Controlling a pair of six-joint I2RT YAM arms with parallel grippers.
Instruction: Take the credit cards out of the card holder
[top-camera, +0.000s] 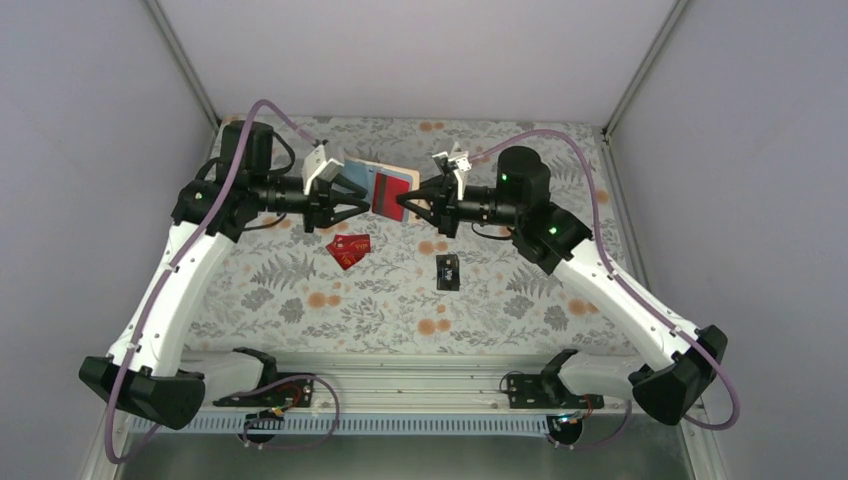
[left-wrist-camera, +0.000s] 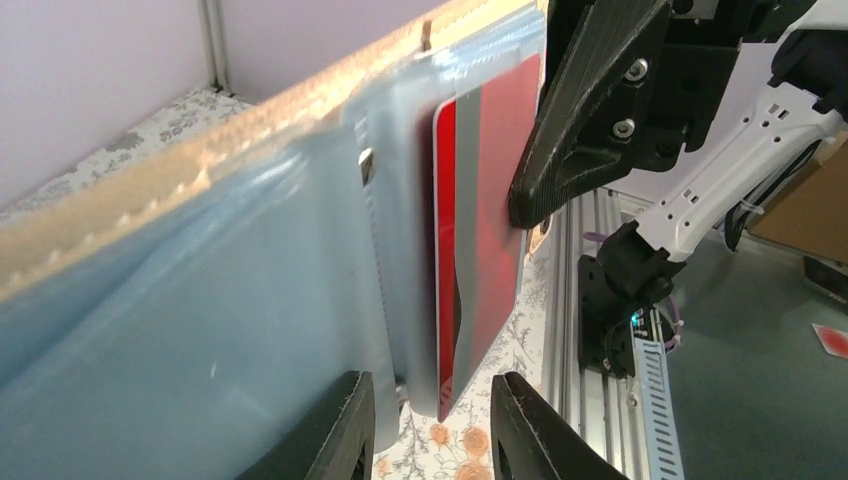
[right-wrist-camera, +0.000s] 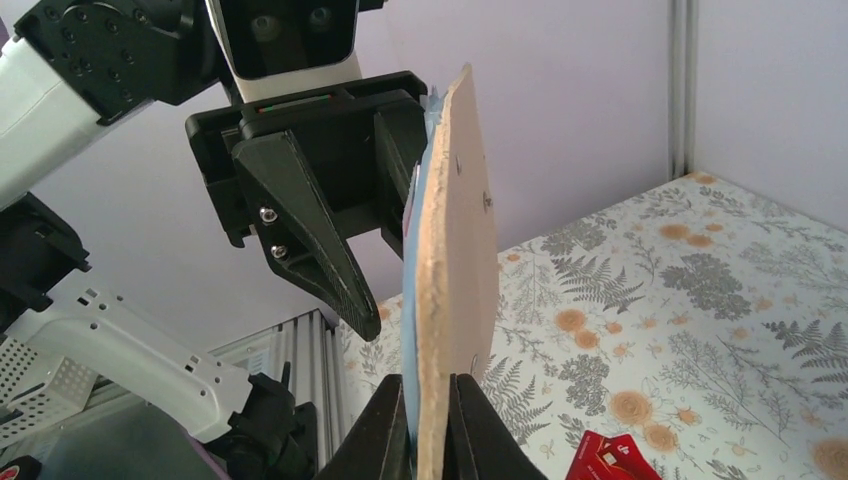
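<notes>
The card holder (top-camera: 362, 172), tan outside and blue-grey inside (left-wrist-camera: 200, 300), hangs unfolded in the air between the arms. My right gripper (top-camera: 405, 205) is shut on its edge (right-wrist-camera: 455, 250), the fingers clamped on both faces (right-wrist-camera: 430, 382). A red credit card (left-wrist-camera: 495, 200) sticks out of a pocket. My left gripper (left-wrist-camera: 430, 380) straddles that card's lower corner with its jaws narrow but apart, a gap showing on each side. Two red credit cards (top-camera: 348, 248) and one black credit card (top-camera: 449, 270) lie on the table.
The floral tablecloth (top-camera: 300, 300) covers the table, with grey walls on three sides. A metal rail (top-camera: 400, 395) carrying both arm bases runs along the near edge. The right gripper's finger (left-wrist-camera: 580, 120) hangs close beside the red card.
</notes>
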